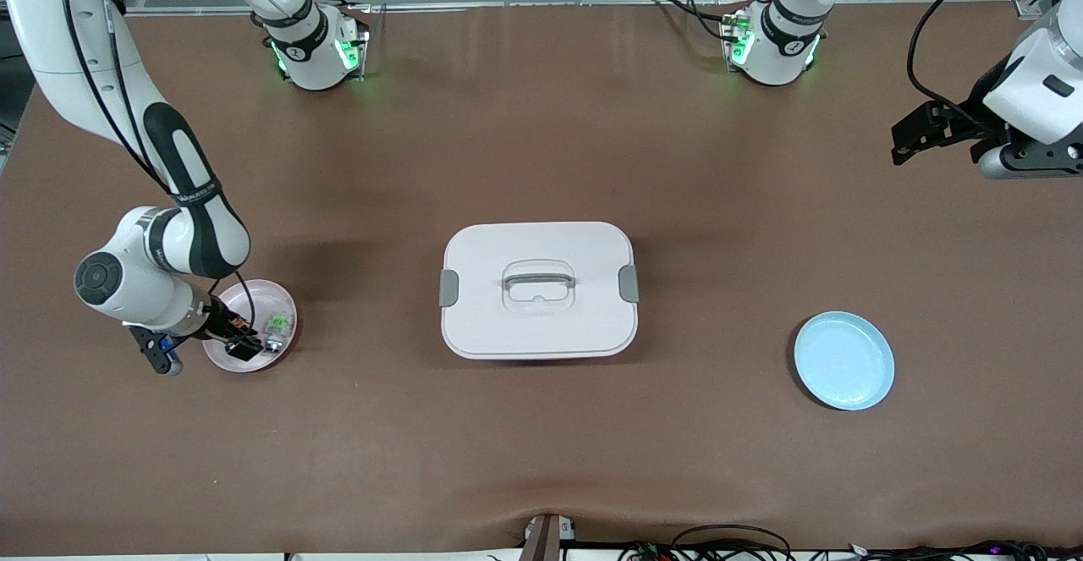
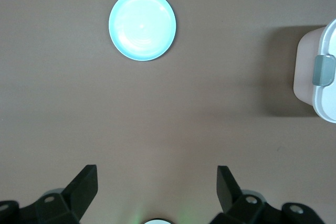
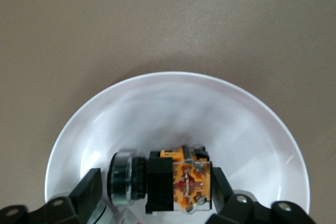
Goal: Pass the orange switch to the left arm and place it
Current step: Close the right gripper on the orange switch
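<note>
Two views catch the orange switch [image 3: 170,182], and they tell different amounts. From the front camera it is only a dark speck with an orange glint [image 1: 239,325] under the right gripper [image 1: 243,346], lying in the pink plate [image 1: 256,295] at the right arm's end of the table. The right wrist view shows it properly: a black body lying on its side in that plate [image 3: 173,103], orange terminal block at one end and a round silver-rimmed cap at the other. It also shows the right gripper [image 3: 155,184] low in the plate with its two fingers [image 3: 89,190] spread to either side of the switch, close beside the ends but not visibly squeezing it. A green-and-silver component [image 1: 277,324] appears clearly only from the front, in the same plate just beside the switch.

Outward from there, the box [image 1: 539,288] sits at the middle of the table, lid on, grey latches at both ends. The front view shows it whole; the left wrist view catches just one end with a latch [image 2: 319,74]. The blue plate [image 1: 843,360] lies toward the left arm's end, nearer the front camera than the box, and is also seen from the left wrist [image 2: 142,25].

The left gripper [image 1: 904,145] waits over bare table at its own end, its fingers [image 2: 84,187] wide apart and holding nothing
</note>
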You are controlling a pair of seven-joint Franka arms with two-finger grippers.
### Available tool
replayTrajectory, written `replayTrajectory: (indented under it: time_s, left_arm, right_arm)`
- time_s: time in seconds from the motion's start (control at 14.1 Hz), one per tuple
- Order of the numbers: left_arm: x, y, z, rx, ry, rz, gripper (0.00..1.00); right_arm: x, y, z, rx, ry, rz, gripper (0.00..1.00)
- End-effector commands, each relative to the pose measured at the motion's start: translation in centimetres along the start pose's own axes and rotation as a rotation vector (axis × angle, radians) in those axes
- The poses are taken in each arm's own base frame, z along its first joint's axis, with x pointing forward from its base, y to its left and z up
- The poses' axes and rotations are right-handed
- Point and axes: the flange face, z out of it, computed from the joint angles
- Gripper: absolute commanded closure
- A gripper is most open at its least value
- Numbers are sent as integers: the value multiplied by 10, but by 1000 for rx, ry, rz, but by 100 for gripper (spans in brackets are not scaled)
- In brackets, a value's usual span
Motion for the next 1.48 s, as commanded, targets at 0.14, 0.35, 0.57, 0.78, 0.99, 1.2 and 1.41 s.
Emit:
replayTrajectory:
  time_s: [0.14, 0.35, 0.57, 0.78, 0.99, 1.2, 1.41]
  left_arm:
    - [-4, 2, -3, -4, -4, 16, 0]
    - [-4, 2, -3, -4, -4, 16, 0]
    - [-4, 2, -3, -3, -6, 16, 0]
    - [-4, 2, -1, -3, -11, 16, 0]
    - [-4, 2, 0, -3, -11, 16, 0]
    - [-4, 2, 0, -3, -11, 16, 0]
    - [-4, 2, 0, -3, -11, 16, 0]
  right_arm:
    - [-3, -2, 1, 3, -15, 9, 100]
    - [-3, -2, 0, 3, -15, 6, 100]
    - [0, 1, -1, 4, -12, 4, 100]
    - [0, 0, -4, -8, -29, 2, 100]
    - [8, -10, -31, -49, -87, -1, 100]
    - [14, -17, -70, -65, -116, -4, 100]
    - [10, -29, -115, -22, -203, 36, 100]
